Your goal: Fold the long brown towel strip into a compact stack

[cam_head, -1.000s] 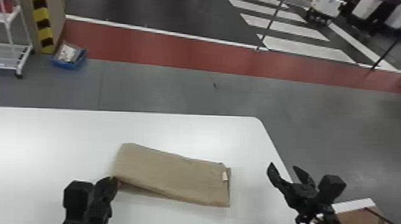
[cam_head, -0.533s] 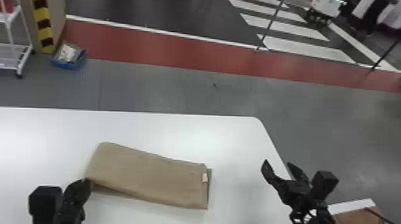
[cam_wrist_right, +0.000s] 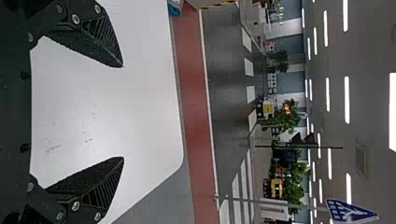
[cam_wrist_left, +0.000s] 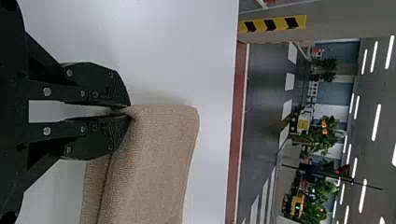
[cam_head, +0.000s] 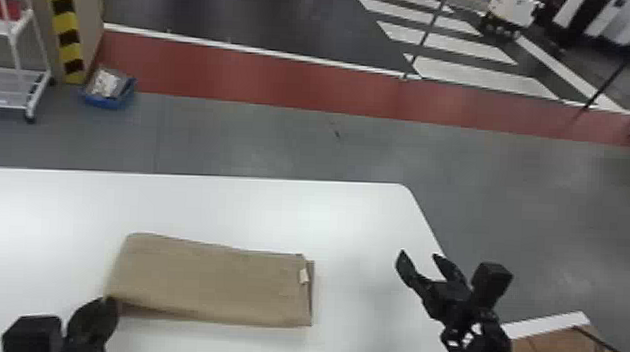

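At the left, the left gripper point(cam_wrist_left: 130, 112) has its jaws pinched together on the near left corner of the folded brown towel strip point(cam_head: 210, 282). The step looks like drawing the bundle into place and squaring it: best kept low and level, with a light, even pull so the upper layer doesn't slide off the lower, then a clean release before lifting away. The towel lies flat on the table point(cam_head: 258, 201), its right end, by the pale tag point(cam_head: 303, 276), showing layers slightly out of line; those want evening up. Farther right, the right gripper point(cam_head: 419, 255) waits beyond that end, jaws spread and empty.
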